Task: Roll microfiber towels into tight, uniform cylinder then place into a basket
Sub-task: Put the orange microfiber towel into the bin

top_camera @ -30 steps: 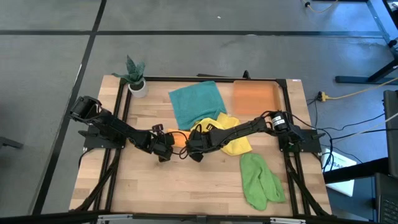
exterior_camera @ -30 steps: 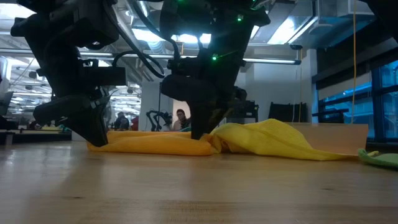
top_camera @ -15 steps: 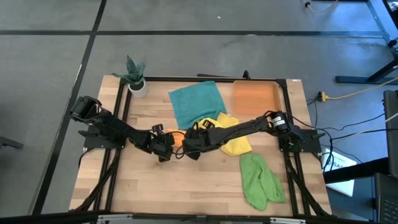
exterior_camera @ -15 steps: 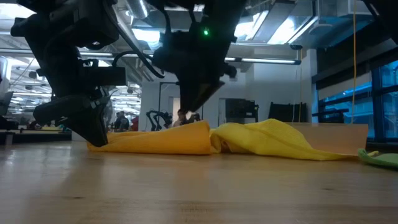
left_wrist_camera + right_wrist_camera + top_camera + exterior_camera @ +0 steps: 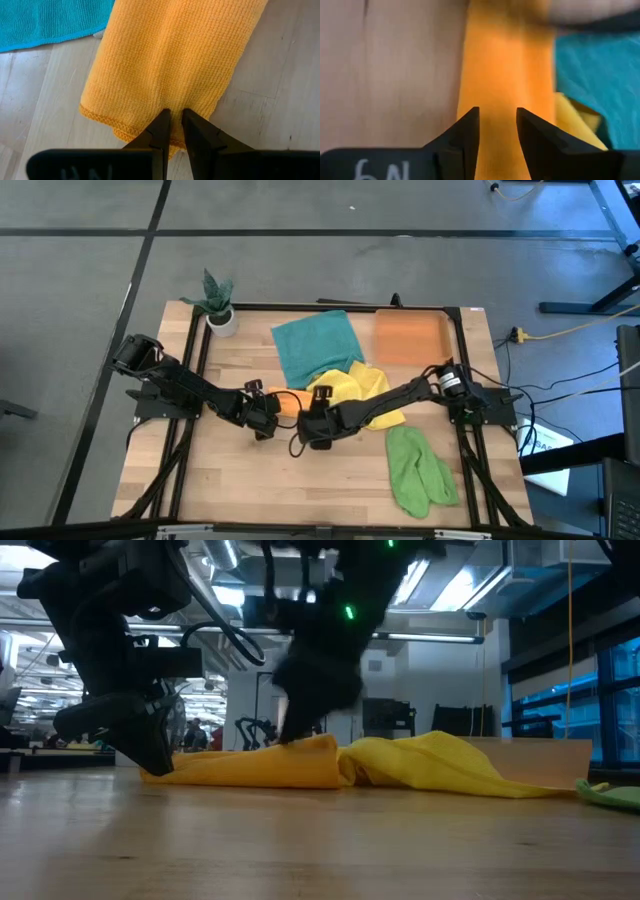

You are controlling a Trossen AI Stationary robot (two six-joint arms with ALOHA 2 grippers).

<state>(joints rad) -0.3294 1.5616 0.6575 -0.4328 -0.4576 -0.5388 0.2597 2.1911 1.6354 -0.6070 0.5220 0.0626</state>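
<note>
The orange towel (image 5: 285, 402) lies as a folded band on the wooden table (image 5: 230, 480), its right end (image 5: 318, 748) humped up against the yellow towel (image 5: 352, 385). My left gripper (image 5: 262, 420) is shut on the band's left end. My right gripper (image 5: 308, 432) hovers open over the band's other end (image 5: 505, 65), its fingers pointing steeply down. The teal towel (image 5: 315, 345) lies flat at the far middle. The green towel (image 5: 418, 470) lies crumpled at the near right. The orange basket (image 5: 410, 338) stands at the far right. My left gripper pinches the end edge (image 5: 172, 131) of the orange band between its two fingertips, slanting down from the table's left. The fingers lie along the band. The band lies slack on the table. Whether my right gripper touches the towel, I cannot tell.
A white pot with a green plant (image 5: 218, 308) stands at the far left corner. A black frame (image 5: 190, 380) borders the table. Bare wood shows along the near edge and at the near left.
My right gripper has risen off the table at the orange towel's right end, rolled about its own axis and gone a little toward the near edge. That end of the towel has risen into a hump, while its left end has stayed put.
</note>
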